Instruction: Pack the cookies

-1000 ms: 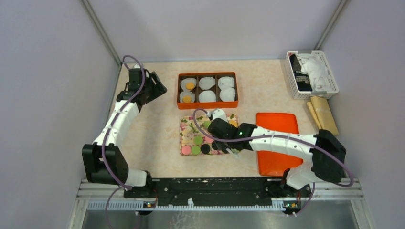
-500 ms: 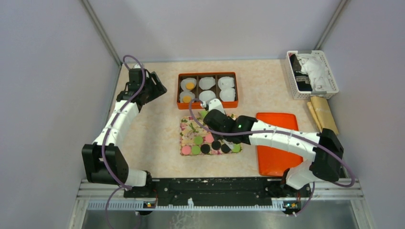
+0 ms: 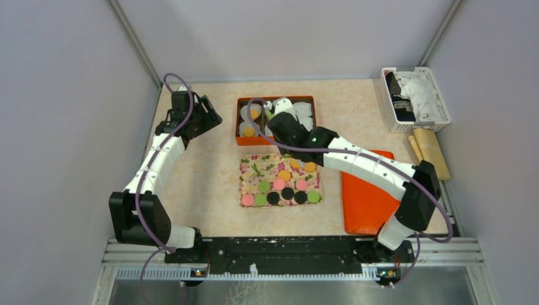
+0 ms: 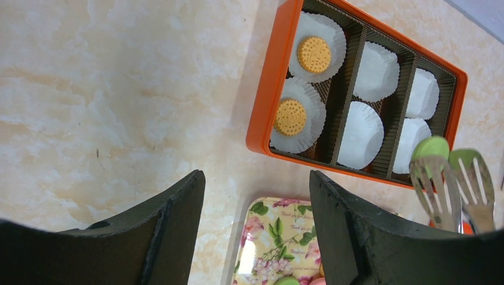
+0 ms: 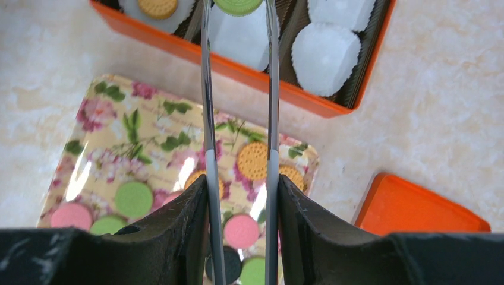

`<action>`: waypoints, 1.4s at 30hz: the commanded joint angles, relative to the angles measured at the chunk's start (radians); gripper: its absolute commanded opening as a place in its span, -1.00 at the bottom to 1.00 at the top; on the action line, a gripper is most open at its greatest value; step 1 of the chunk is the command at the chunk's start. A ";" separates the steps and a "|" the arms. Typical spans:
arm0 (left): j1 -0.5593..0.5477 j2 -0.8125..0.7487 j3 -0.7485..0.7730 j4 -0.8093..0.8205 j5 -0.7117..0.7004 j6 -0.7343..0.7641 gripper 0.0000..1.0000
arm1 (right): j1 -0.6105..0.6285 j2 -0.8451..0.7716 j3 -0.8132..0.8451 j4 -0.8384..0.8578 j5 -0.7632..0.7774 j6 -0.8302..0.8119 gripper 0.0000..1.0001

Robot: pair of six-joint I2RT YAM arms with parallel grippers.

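Several cookies (image 3: 279, 184) in orange, green, pink and black lie on the floral tray (image 3: 251, 170), which also shows in the right wrist view (image 5: 119, 127). My right gripper (image 5: 241, 190) is shut on metal tongs (image 5: 270, 89). The tongs pinch a green cookie (image 5: 238, 5) over the middle of the orange box (image 3: 238, 122). The tongs and the green cookie (image 4: 432, 148) also show in the left wrist view. Two orange cookies (image 4: 314, 54) sit in the box's left paper cups. My left gripper (image 4: 255, 184) is open and empty, left of the box.
The box (image 4: 270, 89) holds several white paper cups (image 4: 362, 133). An orange lid (image 3: 368, 203) lies right of the tray. A white basket (image 3: 416, 98) and a tan packet (image 3: 431, 152) sit at the far right.
My right arm has swung from over the floral tray up to the orange box, carrying the green cookie in the tongs. The left arm has not moved.
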 commanded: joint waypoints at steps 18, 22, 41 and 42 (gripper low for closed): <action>0.001 -0.005 0.008 0.024 0.002 0.011 0.44 | -0.214 0.372 0.328 0.111 -0.100 -0.132 -0.70; 0.001 0.004 0.008 0.025 0.004 0.011 0.44 | -0.221 0.435 0.389 0.091 -0.099 -0.143 -0.70; 0.001 0.020 0.014 0.022 0.014 0.017 0.44 | -0.226 0.488 0.447 0.103 -0.081 -0.157 -0.15; 0.001 0.023 0.014 0.021 0.015 0.018 0.43 | -0.226 0.489 0.448 0.103 -0.083 -0.157 -0.14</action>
